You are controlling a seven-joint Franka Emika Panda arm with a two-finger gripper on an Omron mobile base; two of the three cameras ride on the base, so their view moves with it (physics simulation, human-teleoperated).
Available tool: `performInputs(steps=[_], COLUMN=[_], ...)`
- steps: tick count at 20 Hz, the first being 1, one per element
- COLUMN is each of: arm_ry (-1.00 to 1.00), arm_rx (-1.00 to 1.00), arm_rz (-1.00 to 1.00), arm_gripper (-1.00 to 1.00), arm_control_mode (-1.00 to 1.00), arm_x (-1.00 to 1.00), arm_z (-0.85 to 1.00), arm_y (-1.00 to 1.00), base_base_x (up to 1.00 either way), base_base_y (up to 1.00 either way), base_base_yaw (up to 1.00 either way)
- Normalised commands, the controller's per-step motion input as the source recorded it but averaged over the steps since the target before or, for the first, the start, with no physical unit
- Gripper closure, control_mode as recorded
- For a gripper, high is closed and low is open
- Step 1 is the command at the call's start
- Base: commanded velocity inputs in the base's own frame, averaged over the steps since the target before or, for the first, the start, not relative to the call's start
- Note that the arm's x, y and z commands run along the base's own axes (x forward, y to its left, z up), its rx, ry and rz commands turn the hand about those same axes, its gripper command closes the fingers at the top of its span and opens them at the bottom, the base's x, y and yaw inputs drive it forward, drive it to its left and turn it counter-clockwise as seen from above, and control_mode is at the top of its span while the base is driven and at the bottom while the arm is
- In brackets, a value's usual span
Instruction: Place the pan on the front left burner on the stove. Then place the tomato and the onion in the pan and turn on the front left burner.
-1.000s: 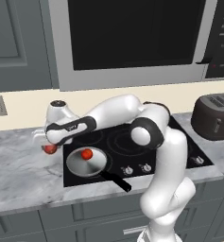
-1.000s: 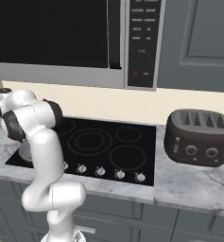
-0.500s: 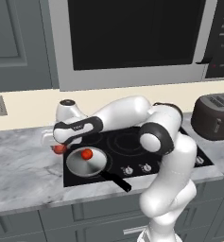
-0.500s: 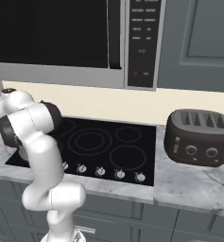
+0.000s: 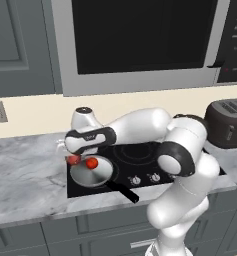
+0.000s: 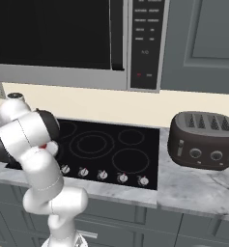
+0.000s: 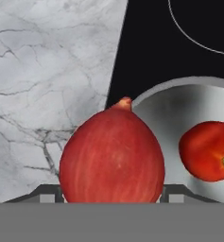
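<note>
Hand view looks down past the onion, which sits between the two finger tips of the claw; the tips stand at either flank of the ball, so the claw is pinching the onion. Beyond it lies the marble surface, and beside it the rim of the pan, with the tomato resting inside the pan. The onion hangs over the pan's edge, partly above the black glass of the stove; whether it is already clear over the bowl I cannot tell.

Left base view shows the arm bent far over to the stove's left end, the claw low above the pan, the onion a dull red spot at the pan's far-left rim and the tomato bright within it. The pan sits at the front left of the cooktop, its black handle pointing toward the front edge.

By my reading, the pan is placed and the tomato is in. Left to do: bring the onion over the bowl, release it, then turn the burner's knob in the front row of knobs.
</note>
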Motion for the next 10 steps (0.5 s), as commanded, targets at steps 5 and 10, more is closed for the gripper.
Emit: performInputs(steps=[5,10], arm_ry=[0.0,0.0], arm_rx=[0.0,0.0], arm_rz=[0.0,0.0], arm_gripper=[1.0,1.0], arm_control_mode=[-1.0,-1.0], arm_x=[-0.28,-0.22], arm_z=[0.0,0.0], arm_y=[-0.36,-0.27], base_base_x=[0.0,0.0], base_base_y=[0.0,0.0], base_base_yaw=[0.0,0.0])
